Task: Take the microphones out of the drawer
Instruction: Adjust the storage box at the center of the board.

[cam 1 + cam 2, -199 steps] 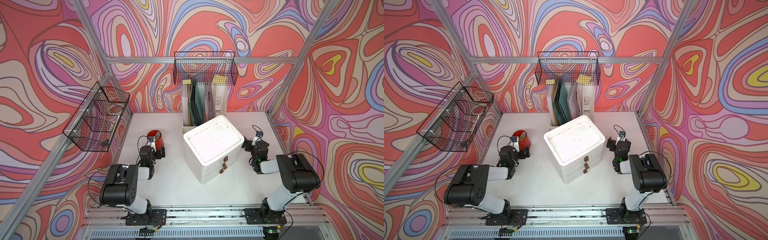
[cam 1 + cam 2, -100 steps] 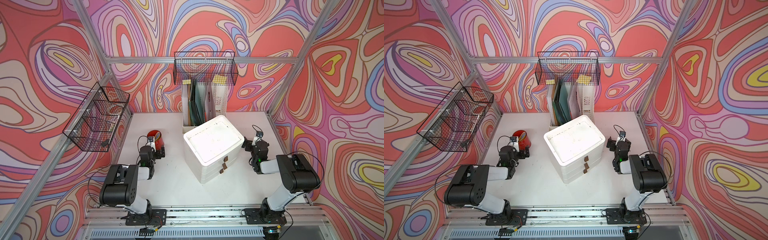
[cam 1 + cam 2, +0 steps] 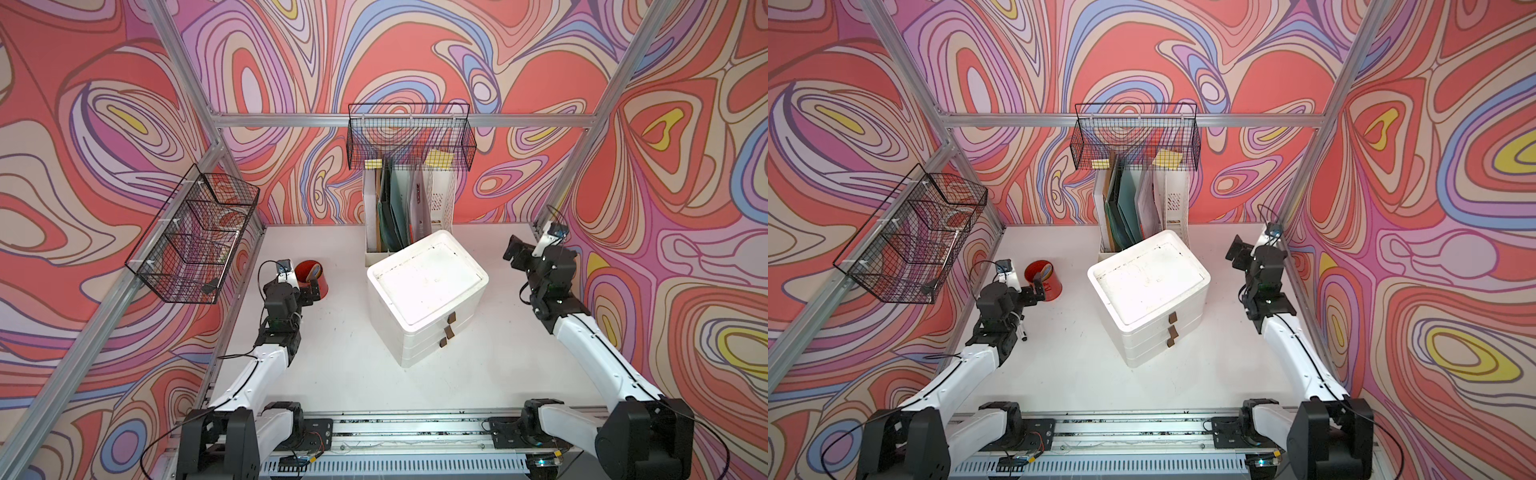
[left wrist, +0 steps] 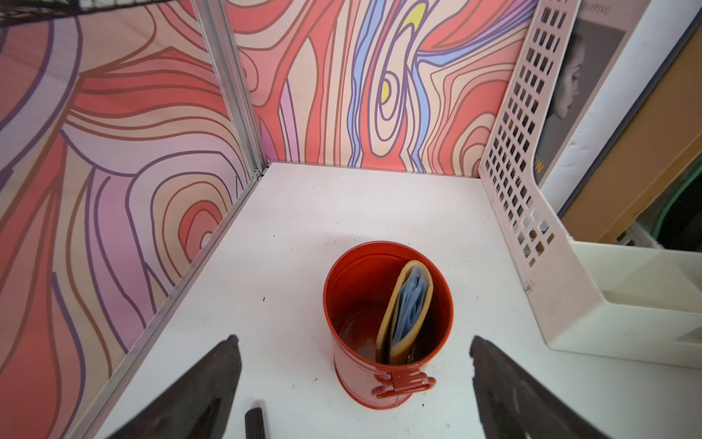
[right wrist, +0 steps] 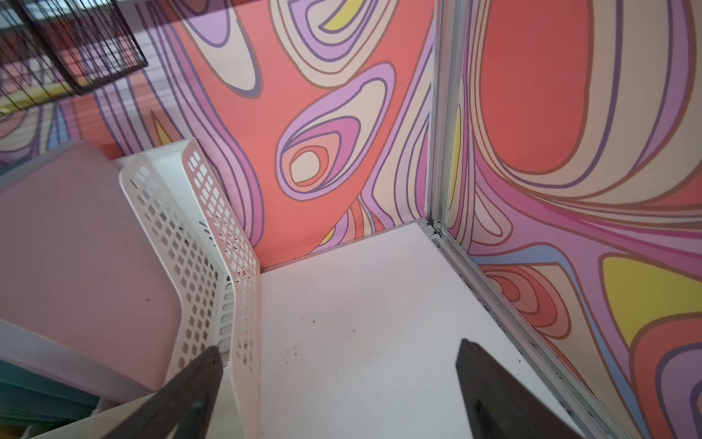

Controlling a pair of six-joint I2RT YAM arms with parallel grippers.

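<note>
Three drawers, each with a brown tab handle, sit pushed shut in the white drawer unit (image 3: 428, 291) at the middle of the bench (image 3: 353, 374). The microphone shows in no view, so whether it lies inside a drawer cannot be told.

The left end effector (image 4: 353, 342) holds nothing, its jaws spread wide. It sits low over the bench, facing a red cup (image 4: 353, 380) close in front of it. A tan pouch with blue contents (image 4: 408, 304) stands inside that cup. A black marker (image 3: 1022, 332) lies on the bench beside the left arm.

The right end effector (image 5: 340, 346) is likewise wide open and empty. It hangs near the far right corner, close to the white perforated file rack (image 5: 212, 266) and well apart from the drawer unit.
</note>
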